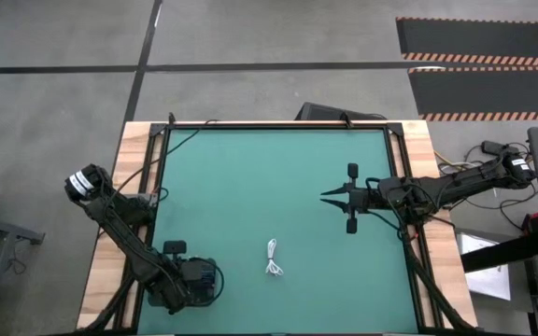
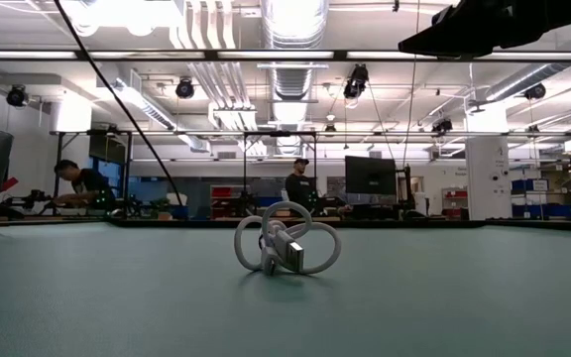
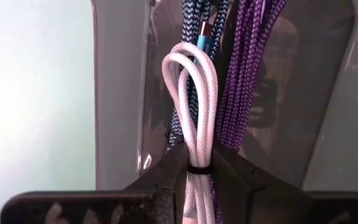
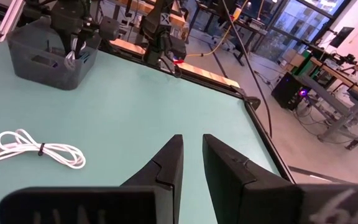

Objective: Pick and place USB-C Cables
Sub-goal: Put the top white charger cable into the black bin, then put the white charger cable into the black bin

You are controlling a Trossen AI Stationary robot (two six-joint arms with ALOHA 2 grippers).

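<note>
**Left hand holds a white cable over the bin; a second white cable lies on the worktop**

From above we see the left hand (image 1: pixel 194 280) at the near left corner of the green worktop (image 1: pixel 250 177), down over a dark bin (image 4: pixel 51 59). Its wrist camera shows its fingers (image 3: pixel 169 174) clamped on a white USB-C cable bundle (image 3: pixel 197 118), bound by a thin black tie and standing upright between them. Just behind that bundle, inside the bin, we make out a blue braided cable (image 3: pixel 185 37) and a purple braided cable (image 3: pixel 247 68) lying side by side on the bin's floor.

A second white USB-C cable (image 1: pixel 273 259) lies loosely coiled on the worktop, near the front edge and about mid-width, well apart from both hands. In the level view it sits alone on the green surface, its connector end facing us.

The right hand (image 1: pixel 330 196) hovers above the right half of the worktop, pointing toward the middle. Its two fingers (image 4: pixel 166 165) stand slightly apart with nothing between them.

Beyond the worktop we see two people at benches in the room behind.
</note>
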